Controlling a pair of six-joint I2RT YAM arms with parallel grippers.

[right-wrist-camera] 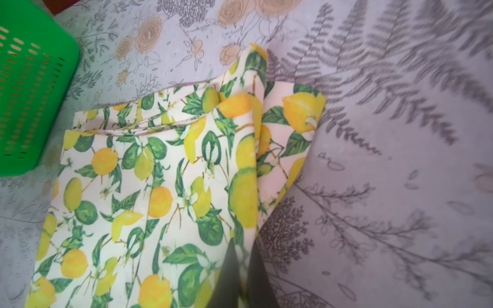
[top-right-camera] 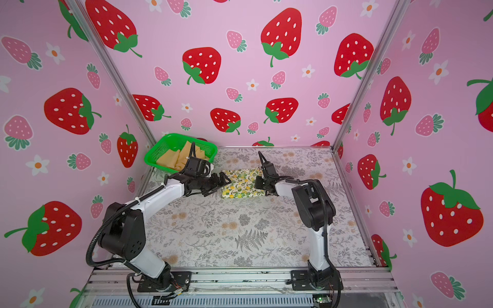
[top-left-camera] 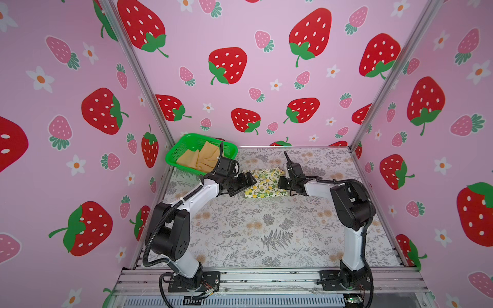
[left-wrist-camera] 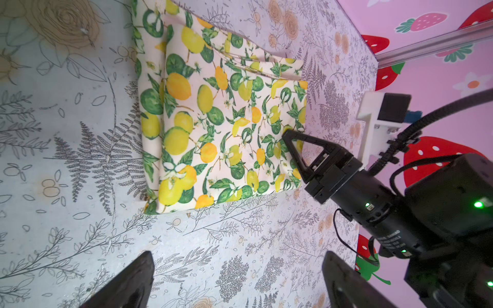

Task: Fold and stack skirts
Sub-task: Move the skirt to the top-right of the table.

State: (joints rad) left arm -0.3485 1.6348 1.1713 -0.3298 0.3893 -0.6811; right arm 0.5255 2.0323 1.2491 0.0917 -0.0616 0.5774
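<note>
Cotton, cream with lemons and green leaves: the lemon skirt (top-left-camera: 264, 184) lies folded flat on the table (top-left-camera: 266, 234), right between the two grippers. The right gripper (right-wrist-camera: 241, 257) is clamped down. Its dark fingers (right-wrist-camera: 226, 277) are pinched together on the skirt's edge, with a sliver of print showing in the slit between them. From the left wrist you can see its tip sitting right on that edge. The left gripper (left-wrist-camera: 237, 256) is spread wide with nothing in it, just bare table between its fingers and the skirt a little way ahead. In both top views it sits at the side of the skirt opposite the right gripper. Just behind the left gripper, the tan skirt (top-left-camera: 198, 158) lies crumpled in the green basket (top-left-camera: 186, 137), well apart from the right gripper.
</note>
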